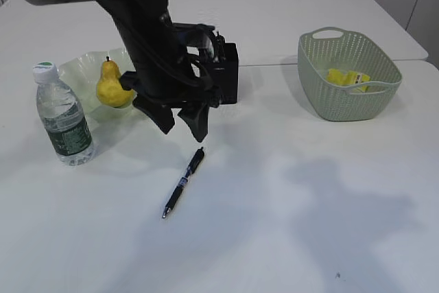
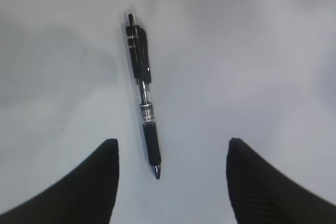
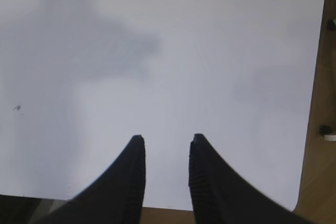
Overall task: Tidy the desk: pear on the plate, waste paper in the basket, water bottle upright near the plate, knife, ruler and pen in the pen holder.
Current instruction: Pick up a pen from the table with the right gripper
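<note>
Looking from the near side of the white table [image 1: 288, 238], we first meet the black pen [image 1: 184, 182], lying flat and free. Our left gripper [image 1: 180, 126] hangs just above its far end with fingers spread wide and holds nothing. Our right gripper [image 3: 165, 145], over bare table, has its fingers a little apart, also holding nothing. Further left stands the water bottle [image 1: 63, 116]; behind it the pear [image 1: 112, 87] sits on the plate [image 1: 77, 72]. The pen holder [image 1: 228, 73] is half hidden behind the arm, and yellow waste paper [image 1: 346, 77] lies in the basket [image 1: 348, 73].

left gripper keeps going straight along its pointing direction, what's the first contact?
Likely the pen, lying on the table between the open fingers of the left gripper. Nothing else shows in the way; depth is unclear.
</note>
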Controlling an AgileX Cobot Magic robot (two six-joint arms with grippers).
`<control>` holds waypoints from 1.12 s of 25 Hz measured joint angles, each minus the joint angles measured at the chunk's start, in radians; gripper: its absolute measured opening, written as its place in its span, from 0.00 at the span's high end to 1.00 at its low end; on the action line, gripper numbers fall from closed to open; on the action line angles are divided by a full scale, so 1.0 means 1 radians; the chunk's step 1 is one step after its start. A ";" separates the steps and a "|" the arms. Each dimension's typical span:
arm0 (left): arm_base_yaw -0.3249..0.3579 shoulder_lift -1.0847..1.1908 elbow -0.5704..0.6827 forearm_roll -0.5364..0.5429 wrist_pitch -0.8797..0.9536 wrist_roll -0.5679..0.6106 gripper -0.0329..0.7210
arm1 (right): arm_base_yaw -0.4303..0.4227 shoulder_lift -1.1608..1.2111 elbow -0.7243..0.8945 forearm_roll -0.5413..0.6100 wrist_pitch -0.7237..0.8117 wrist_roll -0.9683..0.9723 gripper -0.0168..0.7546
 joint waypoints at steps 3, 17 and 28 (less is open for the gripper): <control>0.000 0.037 0.000 0.000 -0.018 0.002 0.36 | 0.000 -0.001 0.027 -0.003 -0.038 -0.001 0.66; 0.000 0.184 0.000 0.027 -0.048 0.023 0.36 | 0.000 -0.002 0.029 -0.016 -0.100 -0.004 0.66; 0.000 0.204 -0.002 0.037 -0.056 0.027 0.37 | 0.000 -0.002 0.029 -0.023 -0.122 -0.005 0.66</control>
